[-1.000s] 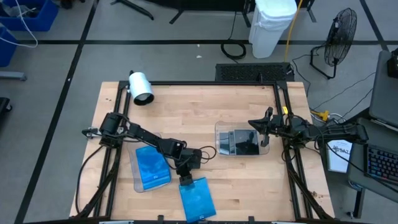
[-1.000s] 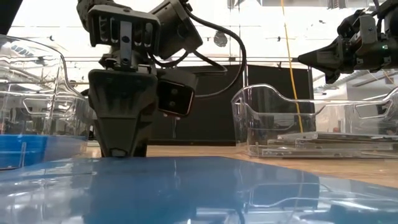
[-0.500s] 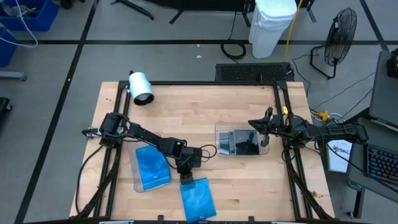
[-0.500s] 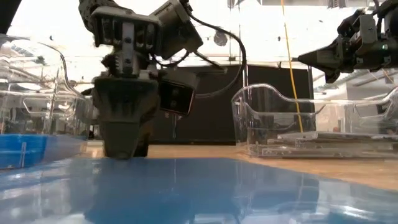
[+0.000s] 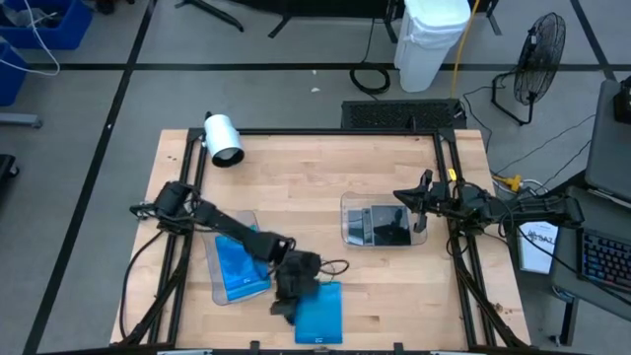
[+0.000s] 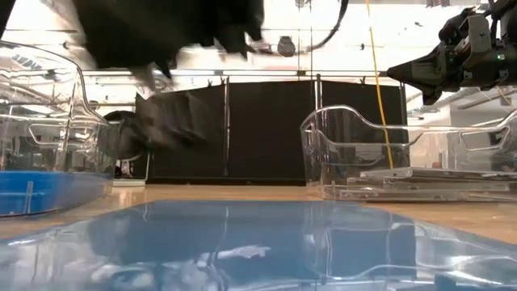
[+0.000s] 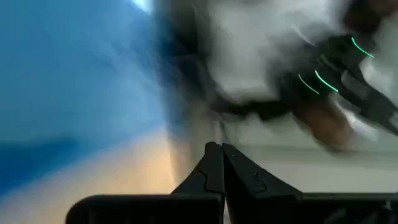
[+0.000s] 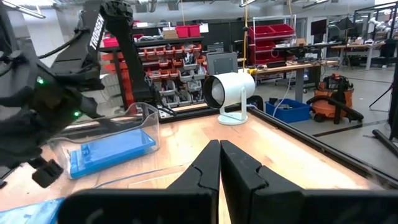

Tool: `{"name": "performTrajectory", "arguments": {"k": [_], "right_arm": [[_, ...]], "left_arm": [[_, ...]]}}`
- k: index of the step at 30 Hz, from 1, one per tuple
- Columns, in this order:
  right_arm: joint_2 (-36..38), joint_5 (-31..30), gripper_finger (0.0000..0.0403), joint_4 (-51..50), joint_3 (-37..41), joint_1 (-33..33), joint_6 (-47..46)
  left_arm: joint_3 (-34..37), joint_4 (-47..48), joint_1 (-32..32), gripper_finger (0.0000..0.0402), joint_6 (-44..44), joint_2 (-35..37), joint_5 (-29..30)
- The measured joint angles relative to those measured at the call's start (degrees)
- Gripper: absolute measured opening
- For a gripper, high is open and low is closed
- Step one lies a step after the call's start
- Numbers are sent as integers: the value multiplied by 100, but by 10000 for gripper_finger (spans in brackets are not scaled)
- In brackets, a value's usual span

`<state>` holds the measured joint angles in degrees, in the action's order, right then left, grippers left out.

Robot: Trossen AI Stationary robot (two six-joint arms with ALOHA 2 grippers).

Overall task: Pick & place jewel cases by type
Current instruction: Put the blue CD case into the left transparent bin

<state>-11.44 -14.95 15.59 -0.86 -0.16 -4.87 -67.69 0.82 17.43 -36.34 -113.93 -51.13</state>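
Observation:
A bright blue jewel case [image 5: 320, 314] lies flat on the table near its front edge. My left gripper [image 5: 284, 304] is shut and blurred, hanging just off that case's left edge; in the left wrist view its fingertips [image 7: 221, 149] meet with nothing between them. Another blue jewel case [image 5: 240, 266] lies in the clear tray [image 5: 219, 288] on the left. Dark jewel cases [image 5: 385, 227] lie stacked in the clear tray [image 5: 347, 212] on the right. My right gripper [image 5: 399, 195] waits shut above that tray's right end. My left gripper stands with shut fingers at the left edge [image 5: 299, 308] of the blue jewel case that lies on the table. It is raised clear of the case.
A white cylindrical device [image 5: 224, 138] stands at the table's far left corner. Black rails [image 5: 455, 247] run along the table's sides. Bare wood [image 5: 306, 187] lies between the two trays and toward the far edge.
My left gripper has risen from the far edge of the blue jewel case and swung toward the table's near edge, rolling as it went, and now shows blurred. The case on the table has turned a little and lies squarer to the front edge.

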Motion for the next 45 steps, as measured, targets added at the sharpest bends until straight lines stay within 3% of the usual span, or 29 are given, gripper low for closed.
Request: {"name": "performTrajectory", "arguments": {"k": [2, 8, 17, 21, 25, 30, 34, 40, 45], "right_arm": [[0, 16, 4, 0, 1, 1, -2], [-52, -1, 4, 13, 0, 2, -2], [-63, 1, 4, 0, 0, 2, -2], [-64, 1, 4, -1, 0, 2, -1], [-64, 2, 4, -1, 0, 2, -1], [-66, 1, 4, -2, 0, 2, 0], [-66, 2, 4, -3, 2, 2, 0], [-66, 1, 4, -4, 1, 2, -2], [-66, 1, 4, -4, 2, 2, -2]], "left_arm": [[-95, -138, 70, 1, 16, -28, -127], [-214, -59, 116, 14, 437, 23, 332], [-198, 1179, -345, 19, 267, 24, 2297], [-190, 1171, -468, 44, 454, -109, 2068], [-192, 859, -488, 109, 504, -109, 1824], [-196, 1022, -489, 197, 904, -117, 2174], [-199, 1268, -487, 246, 986, -186, 2287], [-214, 1286, -476, 261, 937, -287, 2082], [-195, 1285, -442, 242, 647, -326, 1339]]}}
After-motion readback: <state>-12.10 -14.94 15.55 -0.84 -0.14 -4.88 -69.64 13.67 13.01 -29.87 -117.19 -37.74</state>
